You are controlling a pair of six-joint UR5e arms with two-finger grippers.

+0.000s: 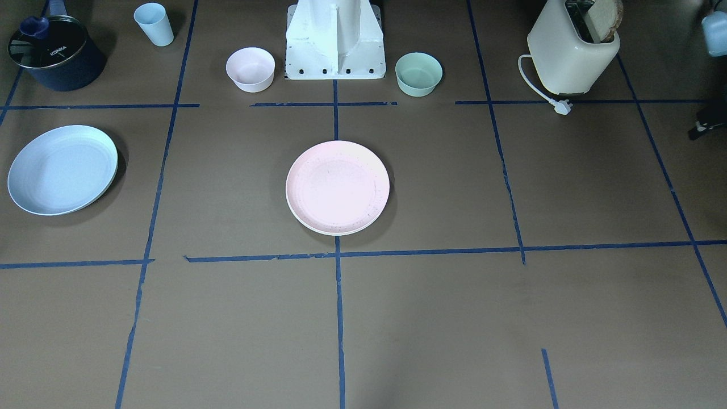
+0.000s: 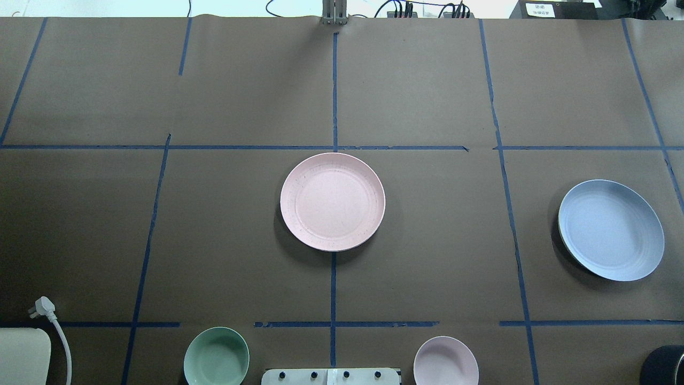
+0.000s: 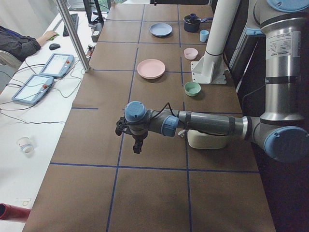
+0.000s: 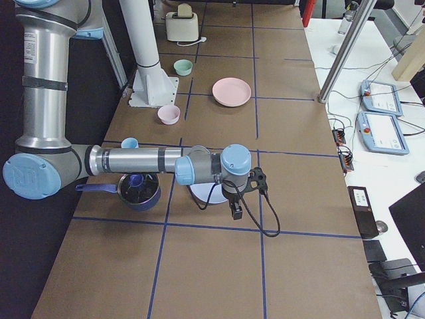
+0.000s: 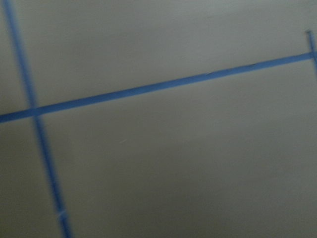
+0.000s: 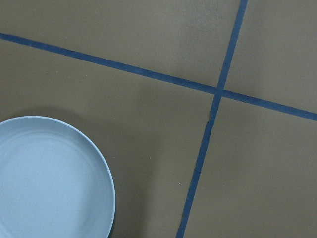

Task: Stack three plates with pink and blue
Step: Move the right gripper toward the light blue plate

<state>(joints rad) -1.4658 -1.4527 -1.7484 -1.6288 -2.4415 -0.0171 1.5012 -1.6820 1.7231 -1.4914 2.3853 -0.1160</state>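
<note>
Rig body as I see it on my feeds:
- Left arm [image 3: 207, 124]: silver-grey tube links, pale-blue joint caps, black bands; blk cable looped at wrist.
- Right arm [image 4: 133, 159]: same build; blk cable hangs in a loop.
- Left gripper [image 3: 137, 146], right gripper [image 4: 236, 212]: small, blk.
- Pedestal [image 1: 335, 40]: white, dark bolts along base plate.

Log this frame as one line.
pink plate: centre, cream rim under it | blue plate: apart, robot's right, unstacked | right gripper: near blue plate, open | left gripper: away from plates, open
</note>
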